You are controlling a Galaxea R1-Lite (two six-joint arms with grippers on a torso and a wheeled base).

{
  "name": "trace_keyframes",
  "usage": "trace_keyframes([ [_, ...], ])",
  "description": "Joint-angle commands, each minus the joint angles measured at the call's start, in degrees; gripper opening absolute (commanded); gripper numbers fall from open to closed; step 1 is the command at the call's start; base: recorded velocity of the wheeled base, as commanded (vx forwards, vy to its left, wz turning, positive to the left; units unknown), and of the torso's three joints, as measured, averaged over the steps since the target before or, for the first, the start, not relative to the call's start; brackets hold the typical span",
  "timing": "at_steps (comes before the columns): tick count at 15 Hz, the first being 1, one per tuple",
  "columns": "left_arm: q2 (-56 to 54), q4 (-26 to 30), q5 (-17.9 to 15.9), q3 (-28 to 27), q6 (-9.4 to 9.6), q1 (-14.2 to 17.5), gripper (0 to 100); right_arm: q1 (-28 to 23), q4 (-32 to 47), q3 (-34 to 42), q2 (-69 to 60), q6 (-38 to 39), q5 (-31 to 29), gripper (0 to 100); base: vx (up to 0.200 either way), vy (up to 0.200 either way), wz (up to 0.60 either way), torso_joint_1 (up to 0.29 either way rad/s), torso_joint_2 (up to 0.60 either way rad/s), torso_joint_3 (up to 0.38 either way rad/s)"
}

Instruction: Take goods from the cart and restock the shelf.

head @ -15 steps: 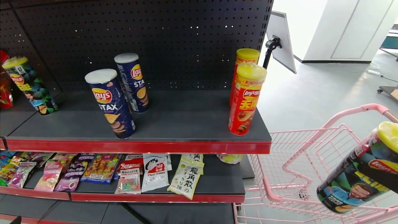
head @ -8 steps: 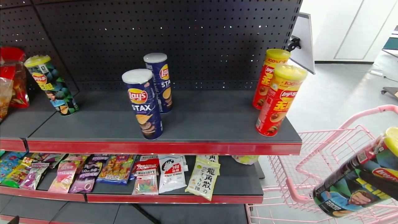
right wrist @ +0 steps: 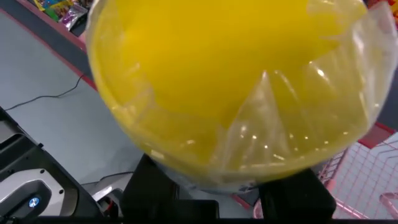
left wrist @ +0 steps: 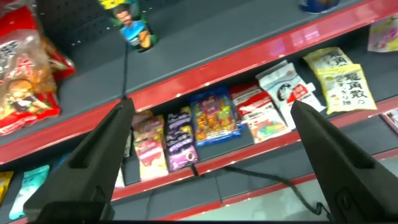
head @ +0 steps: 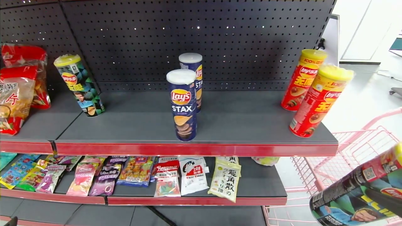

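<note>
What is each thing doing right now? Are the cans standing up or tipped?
Held can, tipped, lid on, clamped in right gripper.
Left gripper, open, empty.
Blue cans, standing, lids on.
Red cans, standing, lids on.
Shelf's green can, standing, lid on.
Lower shelf's snack bags, lying flat.

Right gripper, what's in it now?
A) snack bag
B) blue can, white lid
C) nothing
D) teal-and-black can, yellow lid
D: the right gripper is clamped on a can with teal-and-black print, and the right wrist view looks straight onto its yellow lid.
</note>
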Motion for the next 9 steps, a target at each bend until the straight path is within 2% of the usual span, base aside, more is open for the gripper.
trace_keyframes([
  [1, 0.0, 0.0, 0.0, 0.0, -0.01, 0.0, 100, 0.2, 0.0, 0.0, -0.8, 0.0, -0.1, 0, 0.000, 0.200, 0.00, 0.002, 0.01, 0.002],
  [9, 0.0, 0.0, 0.8, 0.0, -0.01, 0.0, 100, 0.0, 0.5, 0.4, -2.7, 0.2, -0.5, 0, 0.000, 0.200, 0.00, 0.004, 0.00, 0.001],
])
